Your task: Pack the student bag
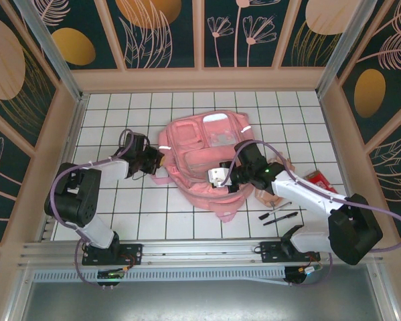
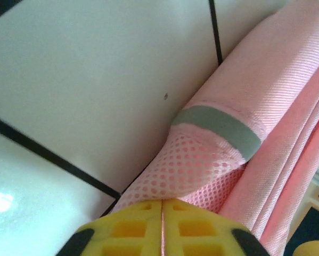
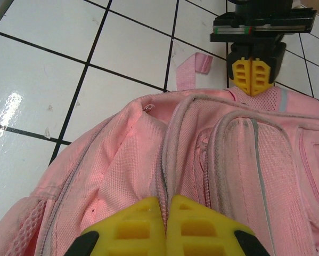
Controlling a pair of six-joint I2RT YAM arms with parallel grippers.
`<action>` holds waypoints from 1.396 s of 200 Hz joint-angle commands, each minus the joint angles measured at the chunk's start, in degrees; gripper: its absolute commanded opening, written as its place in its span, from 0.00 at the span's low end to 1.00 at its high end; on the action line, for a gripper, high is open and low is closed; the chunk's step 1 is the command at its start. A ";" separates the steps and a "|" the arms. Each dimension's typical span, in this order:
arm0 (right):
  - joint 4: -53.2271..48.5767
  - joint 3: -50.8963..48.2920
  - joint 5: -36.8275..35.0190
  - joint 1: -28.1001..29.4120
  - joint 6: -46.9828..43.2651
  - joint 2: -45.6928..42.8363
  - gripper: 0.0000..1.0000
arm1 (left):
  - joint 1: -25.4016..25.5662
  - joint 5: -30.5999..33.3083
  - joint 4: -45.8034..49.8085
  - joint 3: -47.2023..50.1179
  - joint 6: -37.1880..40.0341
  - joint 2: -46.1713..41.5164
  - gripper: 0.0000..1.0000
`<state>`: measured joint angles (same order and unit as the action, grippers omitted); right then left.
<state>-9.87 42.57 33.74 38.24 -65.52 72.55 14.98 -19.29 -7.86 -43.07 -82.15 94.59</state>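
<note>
Pinching fabric of the student bag (image 1: 190, 170), the left end effector (image 2: 162, 226) and right end effector (image 3: 163, 224) sit clamped tight.

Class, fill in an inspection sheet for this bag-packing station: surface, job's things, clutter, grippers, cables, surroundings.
Surface: table, glossy white tiles with dark grid lines.
Job's things: pink student bag lying mid-table.
Clutter: dark pens and a red item on the tiles to the right of the bag.
Grippers: left gripper shut on the bag's mesh side; right gripper shut on fabric at a zip seam.
Cables: purple cable looped along each arm.
Surroundings: dark floral wall panels in a pale wood frame.
</note>
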 commanded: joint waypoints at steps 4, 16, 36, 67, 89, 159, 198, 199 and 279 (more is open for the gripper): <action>2.17 -0.60 2.11 0.53 0.58 -1.98 0.00 | -0.27 -0.65 2.57 -3.76 4.18 -0.93 0.27; 2.40 -0.70 2.07 0.52 0.60 -1.93 0.00 | -0.18 -2.13 6.75 -3.55 4.40 -3.26 0.30; 2.98 -0.62 2.27 0.51 0.66 -1.67 0.00 | 1.31 -3.80 9.04 -0.02 -0.81 -8.59 0.36; 2.56 0.39 2.82 0.60 0.64 -0.67 0.00 | 5.67 -3.07 5.87 4.07 -11.96 -13.83 0.48; 2.22 0.67 3.18 0.62 0.61 -0.48 0.00 | 7.16 -4.52 3.12 3.13 -15.41 -12.64 0.55; 1.68 -0.09 2.83 0.78 0.62 -1.68 0.00 | 7.49 -7.83 -3.07 1.69 -18.84 -6.70 0.54; 2.47 -0.68 2.74 0.78 0.64 -1.89 0.00 | 7.82 -8.92 -3.77 1.24 -20.78 -7.41 0.56; 2.48 -0.66 2.74 0.78 0.60 -1.85 0.00 | 7.85 -8.92 -3.84 1.32 -20.86 -7.45 0.56; 2.32 -0.63 2.74 1.12 0.48 -1.71 0.00 | 7.80 -9.11 -10.03 2.23 -24.70 -4.27 0.53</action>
<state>-9.30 42.24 33.95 38.37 -65.52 72.53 22.59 -26.61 -12.51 -40.62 -101.27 88.09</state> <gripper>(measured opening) 0.055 0.543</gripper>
